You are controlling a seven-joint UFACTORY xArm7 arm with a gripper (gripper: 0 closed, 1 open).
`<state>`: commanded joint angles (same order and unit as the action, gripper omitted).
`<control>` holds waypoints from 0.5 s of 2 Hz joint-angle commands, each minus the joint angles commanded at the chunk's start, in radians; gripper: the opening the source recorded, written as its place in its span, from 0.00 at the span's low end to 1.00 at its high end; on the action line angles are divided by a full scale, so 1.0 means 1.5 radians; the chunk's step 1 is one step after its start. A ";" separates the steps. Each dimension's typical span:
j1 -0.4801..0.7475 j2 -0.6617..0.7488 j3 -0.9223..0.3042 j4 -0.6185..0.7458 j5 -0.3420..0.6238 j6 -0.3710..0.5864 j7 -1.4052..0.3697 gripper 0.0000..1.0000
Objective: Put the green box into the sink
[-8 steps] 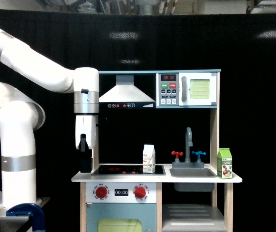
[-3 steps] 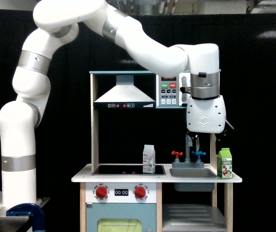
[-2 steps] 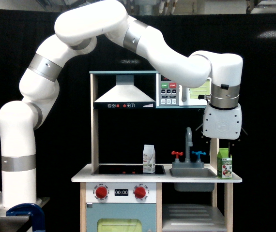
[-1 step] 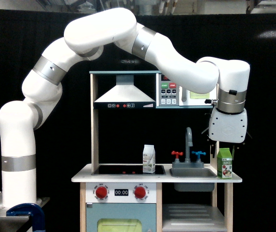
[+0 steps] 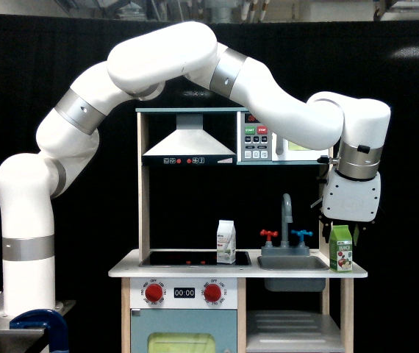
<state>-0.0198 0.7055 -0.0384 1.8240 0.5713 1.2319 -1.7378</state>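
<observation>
The green box (image 5: 341, 256), a small juice carton, stands upright at the counter's end on the exterior view's right, just beside the sink (image 5: 292, 262). My gripper (image 5: 342, 232) hangs straight over it, pointing down and open. Its two dark fingertips reach to the level of the carton's gabled top, one on each side, and I cannot tell whether they touch it. The sink is a grey basin with a grey faucet (image 5: 287, 213) and red and blue handles behind it.
A white milk carton (image 5: 226, 241) stands on the black stovetop (image 5: 193, 258) to the sink's left. The microwave (image 5: 290, 136) and range hood (image 5: 187, 143) sit above the counter, close behind my forearm. The counter edge lies immediately right of the green box.
My arm has swung from the kitchen's left side across to the right. In the last second the open gripper shifted a little further right and came down over the green box.
</observation>
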 joint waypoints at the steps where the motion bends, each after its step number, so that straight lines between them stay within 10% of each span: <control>1: 0.018 0.048 0.035 0.057 -0.019 -0.018 0.050 1.00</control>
<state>0.0068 0.7779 0.0139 1.9098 0.5425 1.2042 -1.6630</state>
